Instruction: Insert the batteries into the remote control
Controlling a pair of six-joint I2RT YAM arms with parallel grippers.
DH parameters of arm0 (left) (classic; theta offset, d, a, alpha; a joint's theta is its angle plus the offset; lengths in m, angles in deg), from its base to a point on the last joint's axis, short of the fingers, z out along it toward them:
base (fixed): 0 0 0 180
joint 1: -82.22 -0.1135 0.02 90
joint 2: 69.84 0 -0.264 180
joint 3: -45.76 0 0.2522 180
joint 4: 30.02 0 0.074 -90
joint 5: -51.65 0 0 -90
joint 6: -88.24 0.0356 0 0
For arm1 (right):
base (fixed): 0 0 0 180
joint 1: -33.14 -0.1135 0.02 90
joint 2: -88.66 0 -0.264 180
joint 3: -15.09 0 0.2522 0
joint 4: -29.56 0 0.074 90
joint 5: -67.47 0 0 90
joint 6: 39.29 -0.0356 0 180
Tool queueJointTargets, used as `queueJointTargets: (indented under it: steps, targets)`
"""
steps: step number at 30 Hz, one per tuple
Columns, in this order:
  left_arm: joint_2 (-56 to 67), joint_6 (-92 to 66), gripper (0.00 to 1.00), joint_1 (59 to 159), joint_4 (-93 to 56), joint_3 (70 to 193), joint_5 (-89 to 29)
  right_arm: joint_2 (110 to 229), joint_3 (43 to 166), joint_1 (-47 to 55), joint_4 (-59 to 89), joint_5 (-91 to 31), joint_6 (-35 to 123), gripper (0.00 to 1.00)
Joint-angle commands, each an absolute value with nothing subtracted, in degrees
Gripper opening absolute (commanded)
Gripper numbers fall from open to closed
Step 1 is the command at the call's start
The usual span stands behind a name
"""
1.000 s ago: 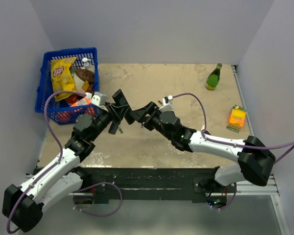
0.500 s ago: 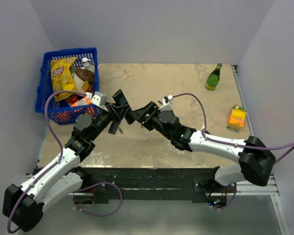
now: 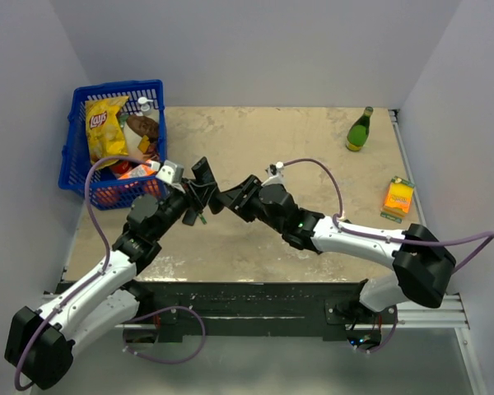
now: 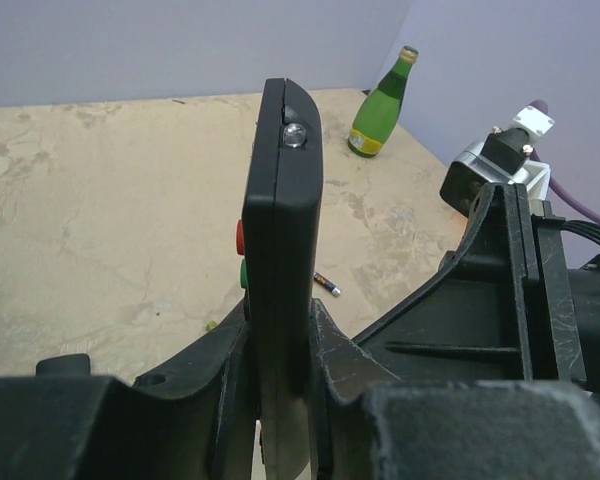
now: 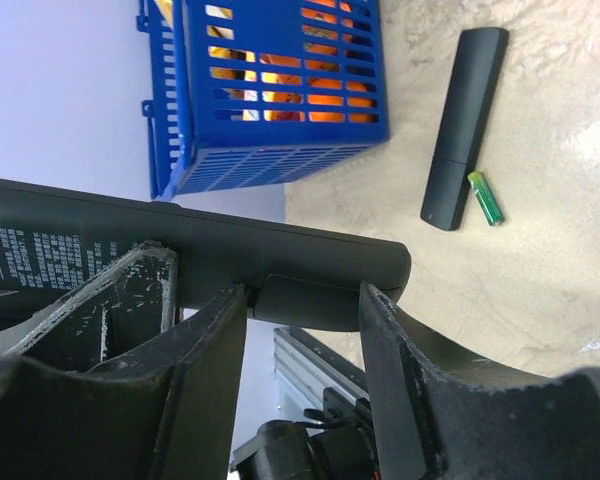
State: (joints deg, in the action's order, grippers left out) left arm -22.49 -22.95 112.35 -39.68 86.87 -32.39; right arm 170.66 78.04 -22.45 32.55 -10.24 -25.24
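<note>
See remote control (image 4: 280, 200) held above the worktop (image 4: 110, 220), upright, pinched across its thickness by left tool (image 4: 277, 340) in a narrow grip. See right tool (image 5: 305, 300) straddling the same remote from the other side, fingers (image 5: 210, 380) against it on both sides, so gripping too as far as the wrist view tells. Spot one battery (image 4: 326, 284) loose on the worktop below. Note second black remote (image 5: 463, 128) flat near blue basket (image 5: 280, 160), small green cylinder (image 5: 485, 197) just beside it. Green bottle (image 4: 380, 105) upright at far corner
</note>
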Motion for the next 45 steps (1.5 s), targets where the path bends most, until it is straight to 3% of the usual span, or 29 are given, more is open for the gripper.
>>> queueJointTargets:
  steps: [1, 16, 22, 30, 39, 45]
  targets:
    - [-23.0, -24.3, 0.00, 113.1, -51.9, 86.9, -31.2, 172.8, 77.9, -22.8, 28.3, -10.8, -27.5, 0.48]
    - [-19.4, -24.6, 0.00, 113.1, -52.2, 85.9, -35.4, 172.8, 74.8, -22.3, 29.1, -10.1, -29.8, 0.48]
    - [-18.5, -23.4, 0.00, 113.2, -51.7, 86.4, -35.1, 170.3, 77.4, -22.2, 26.0, -8.2, -28.0, 0.53]
    - [-17.7, -23.0, 0.00, 113.7, -46.0, 89.0, -38.4, 166.6, 83.8, -22.2, 19.3, -0.6, -21.5, 0.76]
    - [-18.0, -22.7, 0.00, 113.9, -43.9, 89.9, -41.3, 170.7, 89.2, -22.1, 16.2, 0.6, -20.7, 0.73]
    - [-18.2, -22.9, 0.00, 113.9, -42.7, 90.5, -42.6, 172.2, 89.9, -22.2, 16.0, 0.2, -20.6, 0.63]
